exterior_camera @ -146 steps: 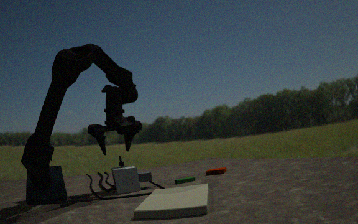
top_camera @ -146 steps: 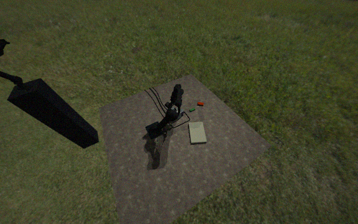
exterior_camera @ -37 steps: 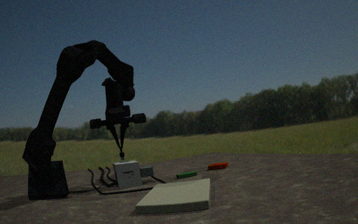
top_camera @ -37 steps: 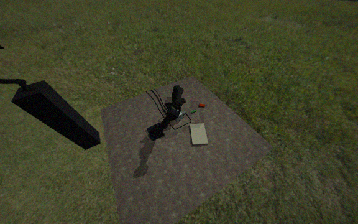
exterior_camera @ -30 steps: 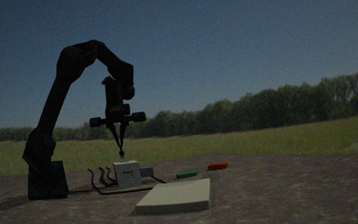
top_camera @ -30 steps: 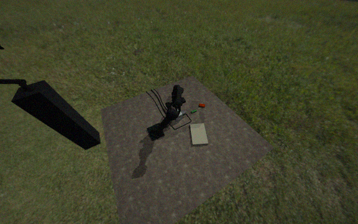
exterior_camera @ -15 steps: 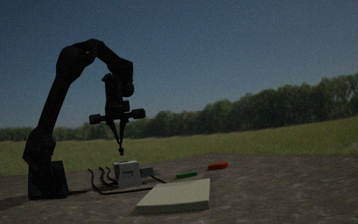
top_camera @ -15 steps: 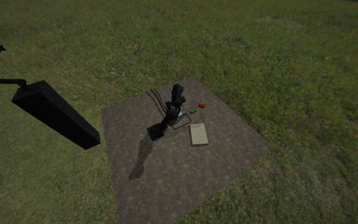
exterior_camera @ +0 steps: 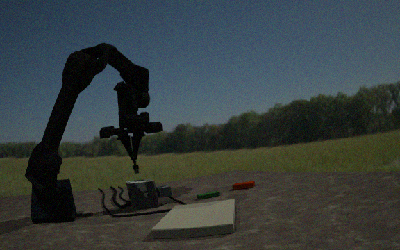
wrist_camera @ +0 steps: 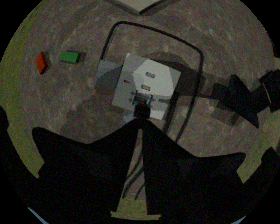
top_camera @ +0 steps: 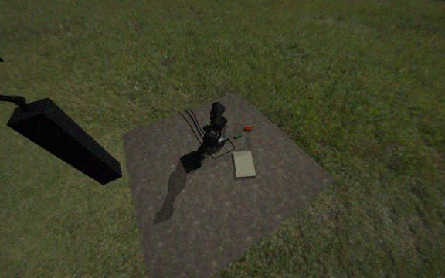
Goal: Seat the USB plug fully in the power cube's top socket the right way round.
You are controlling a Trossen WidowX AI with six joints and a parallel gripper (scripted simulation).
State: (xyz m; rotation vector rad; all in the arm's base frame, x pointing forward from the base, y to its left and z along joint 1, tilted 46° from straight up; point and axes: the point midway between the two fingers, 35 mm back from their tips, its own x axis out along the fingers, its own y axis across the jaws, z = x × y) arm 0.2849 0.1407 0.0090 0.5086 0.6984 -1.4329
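My gripper (exterior_camera: 135, 164) (wrist_camera: 141, 124) points down and is shut on the dark USB plug (exterior_camera: 136, 170) (wrist_camera: 141, 109). The plug hangs upright, just above the power cube, with a visible gap in the exterior view. The pale grey power cube (exterior_camera: 142, 194) (wrist_camera: 163, 82) stands on the table, turned at an angle in the wrist view. Its top shows small slots in the wrist view; the part under the plug is hidden by the plug and fingertips. Which way round the plug faces cannot be told. In the top view the arm mostly hides the cube.
A grey block (exterior_camera: 164, 191) (wrist_camera: 108, 74) adjoins the cube. Black cables (exterior_camera: 141, 213) (wrist_camera: 161, 34) loop around it. A green block (top_camera: 238, 136) (exterior_camera: 208, 195) (wrist_camera: 70, 56), a red block (top_camera: 248, 129) (exterior_camera: 244, 185) (wrist_camera: 41, 63) and a cream slab (top_camera: 244, 164) (exterior_camera: 200, 219) lie farther out.
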